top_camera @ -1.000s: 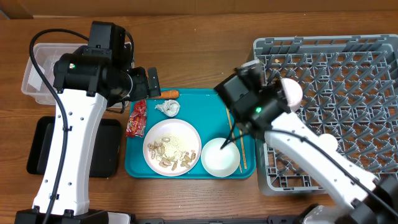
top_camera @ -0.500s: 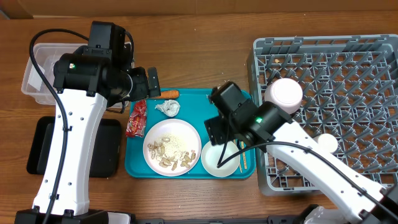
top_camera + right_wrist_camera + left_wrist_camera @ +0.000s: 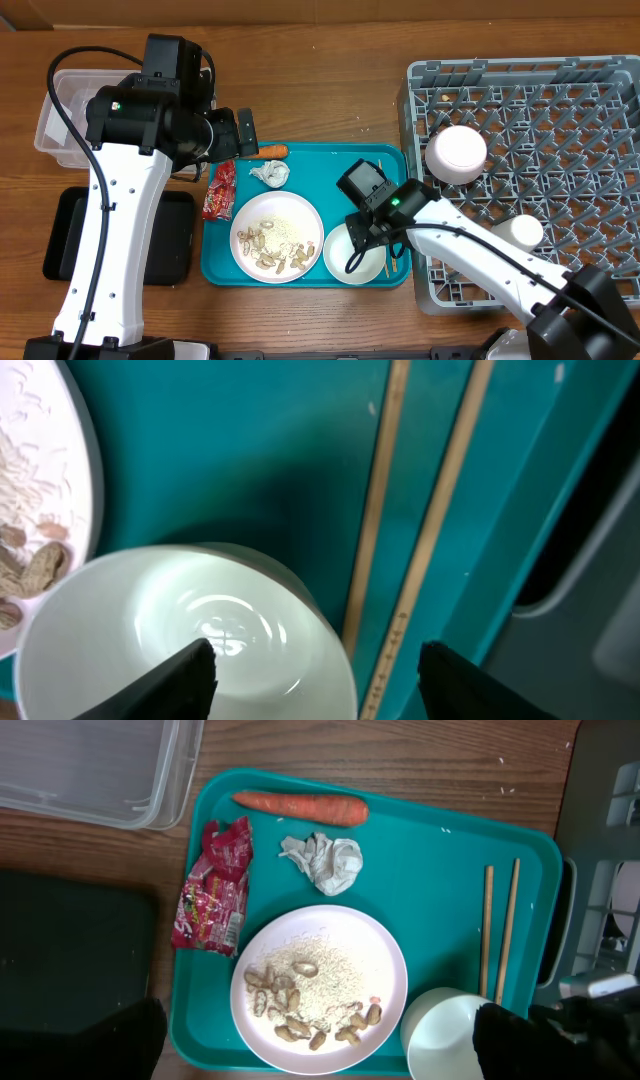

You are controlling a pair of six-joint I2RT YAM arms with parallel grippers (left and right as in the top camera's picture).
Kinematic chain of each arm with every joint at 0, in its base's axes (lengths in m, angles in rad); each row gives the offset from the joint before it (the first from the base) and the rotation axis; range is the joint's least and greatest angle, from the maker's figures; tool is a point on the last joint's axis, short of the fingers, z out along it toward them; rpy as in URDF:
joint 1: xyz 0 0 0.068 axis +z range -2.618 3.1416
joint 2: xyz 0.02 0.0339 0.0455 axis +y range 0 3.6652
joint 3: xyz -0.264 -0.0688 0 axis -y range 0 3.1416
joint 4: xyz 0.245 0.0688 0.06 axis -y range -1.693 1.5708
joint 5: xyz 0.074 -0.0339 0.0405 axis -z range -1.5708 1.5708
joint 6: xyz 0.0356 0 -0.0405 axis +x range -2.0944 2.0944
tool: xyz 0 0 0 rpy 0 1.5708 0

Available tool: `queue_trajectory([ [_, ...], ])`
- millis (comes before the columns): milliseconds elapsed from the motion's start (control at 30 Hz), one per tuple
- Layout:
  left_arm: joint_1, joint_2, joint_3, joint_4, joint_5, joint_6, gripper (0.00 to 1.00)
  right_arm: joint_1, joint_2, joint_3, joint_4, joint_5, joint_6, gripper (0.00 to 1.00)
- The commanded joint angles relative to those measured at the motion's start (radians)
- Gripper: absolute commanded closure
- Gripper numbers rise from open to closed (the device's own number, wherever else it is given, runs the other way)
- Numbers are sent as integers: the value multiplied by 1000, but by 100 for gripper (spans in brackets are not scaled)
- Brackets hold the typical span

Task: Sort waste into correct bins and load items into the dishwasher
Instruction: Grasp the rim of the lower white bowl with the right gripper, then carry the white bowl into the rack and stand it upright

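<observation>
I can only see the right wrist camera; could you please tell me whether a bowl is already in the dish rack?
Observer: Yes, one white bowl sits inside the grey dish rack, close to its left wall.
Operator: Thank you. Which loose waste lies on the tray?
Observer: A carrot, a red wrapper and a crumpled tissue lie on the teal tray, beyond the plate.
Operator: And where is the other arm, please?
Observer: The left gripper hovers open over the tray's far left corner, near the wrapper, holding nothing.
</observation>
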Motion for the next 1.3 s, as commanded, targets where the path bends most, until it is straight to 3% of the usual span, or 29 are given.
queue_trajectory([
  [0,4,-5,17,0,-3,-10,0,-5,-2,-57,34,-21,-6,35],
  [167,4,-5,17,0,-3,-10,0,-5,2,-76,58,-21,-6,51],
  [333,4,-5,17,0,-3,-10,0,-5,1,-74,77,-21,-10,80],
  [500,4,-5,17,0,-3,-10,0,-4,1,-48,76,-17,-38,96],
  [633,4,-5,17,0,-3,-10,0,-4,1,1,51,5,-58,96],
  [933,4,-5,17,0,-3,-10,0,-5,1,212,-96,339,-39,96],
  [1100,4,-5,17,0,-3,-9,0,-5,1,335,-154,628,-21,96],
  [1267,4,-5,17,0,-3,-10,0,-29,1,379,-141,1077,-21,96],
])
